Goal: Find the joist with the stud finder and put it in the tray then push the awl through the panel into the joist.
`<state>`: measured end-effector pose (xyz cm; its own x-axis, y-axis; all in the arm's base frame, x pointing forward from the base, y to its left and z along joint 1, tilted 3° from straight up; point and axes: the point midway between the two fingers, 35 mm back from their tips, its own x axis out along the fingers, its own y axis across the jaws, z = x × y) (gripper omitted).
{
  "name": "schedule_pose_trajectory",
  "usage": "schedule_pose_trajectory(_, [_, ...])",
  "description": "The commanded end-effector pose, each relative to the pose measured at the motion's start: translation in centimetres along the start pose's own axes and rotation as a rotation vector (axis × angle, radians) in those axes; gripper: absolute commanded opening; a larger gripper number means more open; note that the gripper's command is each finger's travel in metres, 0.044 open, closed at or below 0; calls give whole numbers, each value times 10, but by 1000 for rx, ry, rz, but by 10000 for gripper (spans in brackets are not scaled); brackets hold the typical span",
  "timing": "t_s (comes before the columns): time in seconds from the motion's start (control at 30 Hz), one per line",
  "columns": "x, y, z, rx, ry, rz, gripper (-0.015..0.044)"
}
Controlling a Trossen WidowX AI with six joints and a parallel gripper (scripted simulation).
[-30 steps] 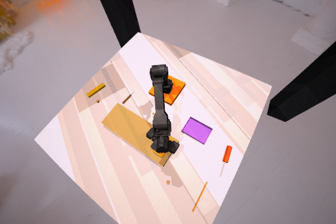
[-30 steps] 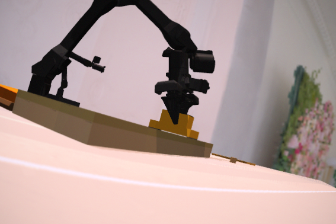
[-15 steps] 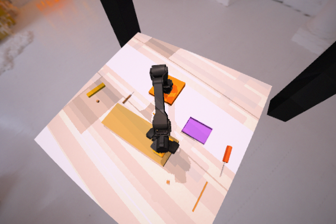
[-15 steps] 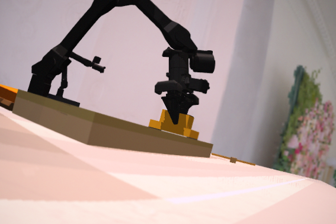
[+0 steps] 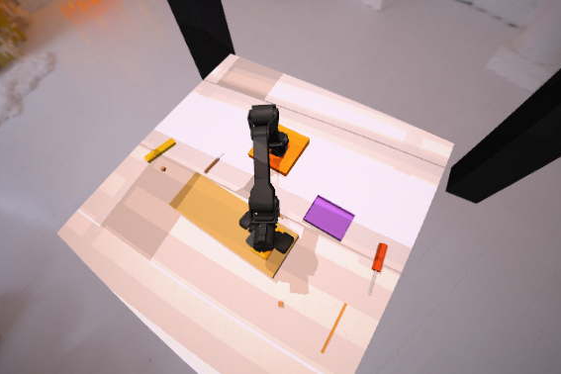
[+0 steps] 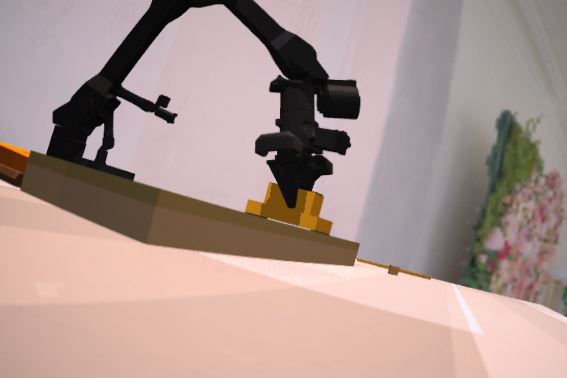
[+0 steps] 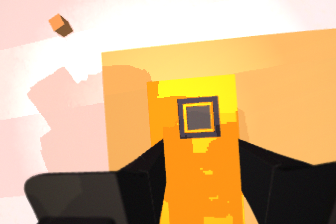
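Note:
My gripper [image 5: 264, 247] [image 6: 292, 200] [image 7: 200, 170] is shut on the orange stud finder [image 5: 263, 254] [image 6: 306, 207] [image 7: 200, 165], which rests flat on the tan floor panel [image 5: 214, 210] [image 6: 181, 220] [image 7: 290, 90] near its near-right end. The stud finder's square grey indicator [image 7: 198, 116] shows in the wrist view. The purple tray [image 5: 328, 217] lies on the table to the right of the panel. The awl [image 5: 378, 259], with an orange-red handle and thin metal tip, lies further right near the table edge.
The arm's base stands on an orange plate [image 5: 290, 148]. A yellow bar [image 5: 159, 149], a small brown stick [image 5: 213, 163], a thin orange rod [image 5: 333, 328] [image 6: 396, 270] and small orange cubes [image 5: 280, 304] [image 7: 60, 25] lie about the table. Black posts stand beyond the table's edges.

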<state>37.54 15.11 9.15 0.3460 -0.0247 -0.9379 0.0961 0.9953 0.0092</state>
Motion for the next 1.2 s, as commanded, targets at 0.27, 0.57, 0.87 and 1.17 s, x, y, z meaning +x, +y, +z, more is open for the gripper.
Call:
schedule_pose_trajectory(0.27, [0,-19,-1,-2,2,-2,0])
schedule_pose_trajectory(0.57, [0,-32,-1,-3,2,-3,0])
schedule_pose_trajectory(0.87, [1,-44,-1,-3,1,-4,0])
schedule_pose_trajectory(1.17, [1,-57,-1,-3,1,-5,0])
